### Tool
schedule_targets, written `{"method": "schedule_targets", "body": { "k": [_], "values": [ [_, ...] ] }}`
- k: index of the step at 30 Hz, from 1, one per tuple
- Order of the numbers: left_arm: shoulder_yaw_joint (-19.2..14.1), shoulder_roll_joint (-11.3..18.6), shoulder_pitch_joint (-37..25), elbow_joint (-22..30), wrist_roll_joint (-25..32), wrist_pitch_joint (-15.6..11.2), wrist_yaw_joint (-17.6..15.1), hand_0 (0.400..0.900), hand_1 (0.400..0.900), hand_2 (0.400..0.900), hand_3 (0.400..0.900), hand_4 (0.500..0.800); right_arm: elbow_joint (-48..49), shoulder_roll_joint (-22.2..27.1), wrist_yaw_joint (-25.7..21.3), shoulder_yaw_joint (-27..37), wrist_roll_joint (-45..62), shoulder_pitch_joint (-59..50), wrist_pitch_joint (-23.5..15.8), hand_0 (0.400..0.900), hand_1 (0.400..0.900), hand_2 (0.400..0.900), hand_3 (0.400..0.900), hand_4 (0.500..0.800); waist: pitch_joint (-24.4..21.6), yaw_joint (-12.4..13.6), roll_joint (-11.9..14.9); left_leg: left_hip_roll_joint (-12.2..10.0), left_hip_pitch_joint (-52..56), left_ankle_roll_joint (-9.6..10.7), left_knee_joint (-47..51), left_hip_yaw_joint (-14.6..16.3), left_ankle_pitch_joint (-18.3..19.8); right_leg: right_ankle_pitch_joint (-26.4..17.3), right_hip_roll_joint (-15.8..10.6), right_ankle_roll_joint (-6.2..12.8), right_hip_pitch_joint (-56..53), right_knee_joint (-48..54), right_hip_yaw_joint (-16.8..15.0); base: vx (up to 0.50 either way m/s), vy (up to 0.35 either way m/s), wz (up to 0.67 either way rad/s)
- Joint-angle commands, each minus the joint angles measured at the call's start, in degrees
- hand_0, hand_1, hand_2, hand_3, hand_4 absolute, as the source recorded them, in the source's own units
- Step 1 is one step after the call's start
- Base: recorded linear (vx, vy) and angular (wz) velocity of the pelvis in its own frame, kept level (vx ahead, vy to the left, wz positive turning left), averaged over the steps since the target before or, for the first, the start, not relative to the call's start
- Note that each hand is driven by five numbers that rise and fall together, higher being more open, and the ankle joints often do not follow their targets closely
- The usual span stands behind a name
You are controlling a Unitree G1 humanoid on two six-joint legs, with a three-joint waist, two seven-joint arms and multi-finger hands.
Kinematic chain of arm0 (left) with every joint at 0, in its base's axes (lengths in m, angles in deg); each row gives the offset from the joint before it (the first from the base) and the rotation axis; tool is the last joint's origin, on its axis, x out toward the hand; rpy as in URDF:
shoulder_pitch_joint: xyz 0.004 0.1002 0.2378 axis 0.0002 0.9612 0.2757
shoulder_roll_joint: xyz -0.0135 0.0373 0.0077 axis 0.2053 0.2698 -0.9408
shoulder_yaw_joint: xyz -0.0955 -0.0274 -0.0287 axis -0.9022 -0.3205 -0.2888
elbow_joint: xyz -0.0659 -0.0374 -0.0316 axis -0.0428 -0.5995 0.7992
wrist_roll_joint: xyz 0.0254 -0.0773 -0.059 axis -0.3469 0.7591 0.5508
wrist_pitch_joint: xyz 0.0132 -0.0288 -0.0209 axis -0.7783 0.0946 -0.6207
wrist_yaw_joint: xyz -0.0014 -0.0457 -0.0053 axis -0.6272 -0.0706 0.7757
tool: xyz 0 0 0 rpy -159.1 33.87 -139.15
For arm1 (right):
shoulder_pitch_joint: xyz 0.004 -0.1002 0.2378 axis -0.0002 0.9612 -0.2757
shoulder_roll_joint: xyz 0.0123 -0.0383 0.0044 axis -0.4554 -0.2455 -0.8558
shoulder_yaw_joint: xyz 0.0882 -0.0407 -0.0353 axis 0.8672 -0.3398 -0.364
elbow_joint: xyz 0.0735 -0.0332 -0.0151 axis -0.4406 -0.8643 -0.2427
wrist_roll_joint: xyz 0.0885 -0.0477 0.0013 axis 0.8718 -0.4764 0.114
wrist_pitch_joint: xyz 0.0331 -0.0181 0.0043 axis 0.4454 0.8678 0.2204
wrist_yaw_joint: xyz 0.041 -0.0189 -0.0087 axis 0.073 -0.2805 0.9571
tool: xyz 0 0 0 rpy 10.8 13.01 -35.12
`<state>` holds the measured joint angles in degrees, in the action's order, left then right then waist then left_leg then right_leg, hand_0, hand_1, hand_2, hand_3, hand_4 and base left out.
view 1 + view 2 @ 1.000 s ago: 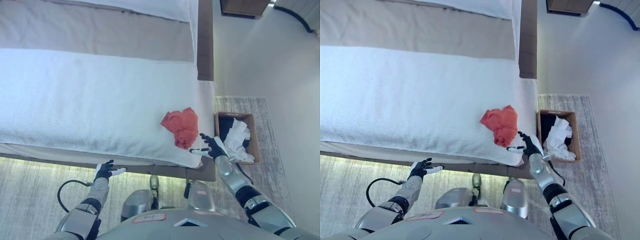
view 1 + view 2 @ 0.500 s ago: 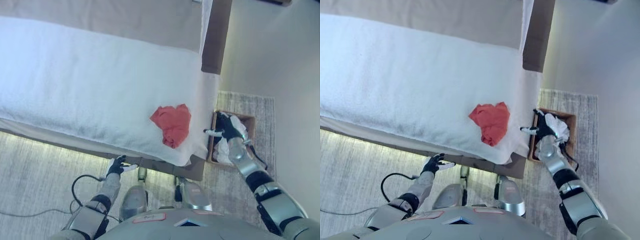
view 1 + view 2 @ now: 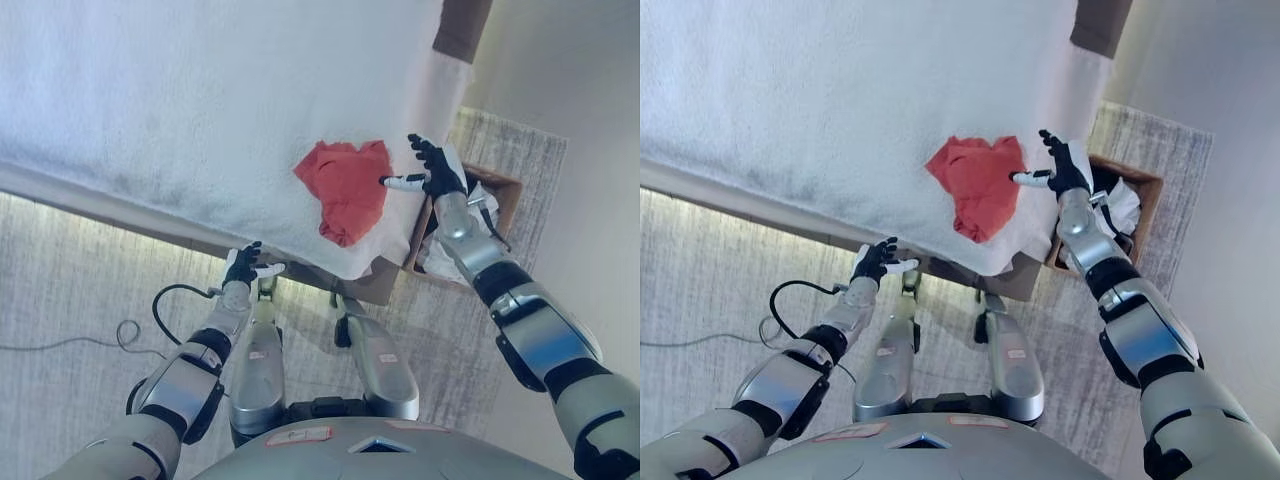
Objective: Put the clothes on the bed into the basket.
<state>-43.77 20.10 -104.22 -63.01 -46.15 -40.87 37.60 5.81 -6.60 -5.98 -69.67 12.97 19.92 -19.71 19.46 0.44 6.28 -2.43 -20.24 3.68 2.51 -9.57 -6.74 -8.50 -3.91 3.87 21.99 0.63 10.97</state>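
Note:
A crumpled red garment [image 3: 345, 188] lies on the white bed cover [image 3: 190, 100] near the bed's right front corner. My right hand [image 3: 432, 168] is open, fingers spread, just right of the garment above the bed's edge, not touching it. A brown basket [image 3: 500, 190] stands on the floor right of the bed, partly hidden behind my right arm, with white and dark clothes [image 3: 487, 205] in it. My left hand [image 3: 246, 266] is open and empty, low in front of the bed's front edge.
A grey patterned rug [image 3: 70, 290] covers the floor in front of and beside the bed. A brown bed frame corner [image 3: 462, 25] shows at the top right. Pale bare floor [image 3: 570, 80] runs along the right, beyond the rug.
The camera has swung, so the whole scene has shifted. My right hand has moved from over the basket back to beside the red garment. My left hand stays low by the bed's front.

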Motion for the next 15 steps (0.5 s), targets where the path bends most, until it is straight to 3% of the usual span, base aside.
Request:
{"method": "schedule_targets", "body": {
  "k": [1, 7, 15],
  "values": [
    [0.1, 2.3, -0.9, -2.2, 2.2, -1.6, -1.3, 0.9, 0.9, 0.9, 0.9, 0.8, -2.2, 0.0, -0.1, 0.2, 2.6, -4.5, -3.4, 0.9, 0.9, 0.9, 0.9, 0.8, 0.1, 1.6, 1.6, -0.3, 1.4, -1.8, 0.1, -0.1, 3.4, 4.1, -3.9, 1.35, 5.6, -9.7, -2.9, -0.03, -0.02, 0.3],
    [0.3, 3.7, -2.0, -4.2, 1.8, -1.5, -0.9, 0.9, 0.9, 0.9, 0.9, 0.8, -8.5, -2.0, 0.6, 0.1, 5.0, -7.7, -3.3, 0.9, 0.9, 0.9, 0.9, 0.8, 2.1, 3.7, 2.7, 0.0, -1.8, -1.6, -1.1, -1.6, 2.8, 3.4, -4.4, 1.27, 6.7, -8.9, -1.5, -0.04, -0.008, 0.19],
    [2.1, 4.6, -5.3, -4.5, 2.5, -1.7, -0.4, 0.9, 0.9, 0.9, 0.9, 0.8, -15.9, -2.6, 3.1, -1.1, 7.9, -14.1, -1.9, 0.9, 0.9, 0.9, 0.9, 0.8, 4.1, 6.5, 1.6, 1.0, -4.1, -1.2, -1.4, -3.6, 1.7, 2.8, -4.9, 1.45, 6.5, -7.4, 0.4, -0.03, -0.003, 0.21]
  ]
}}
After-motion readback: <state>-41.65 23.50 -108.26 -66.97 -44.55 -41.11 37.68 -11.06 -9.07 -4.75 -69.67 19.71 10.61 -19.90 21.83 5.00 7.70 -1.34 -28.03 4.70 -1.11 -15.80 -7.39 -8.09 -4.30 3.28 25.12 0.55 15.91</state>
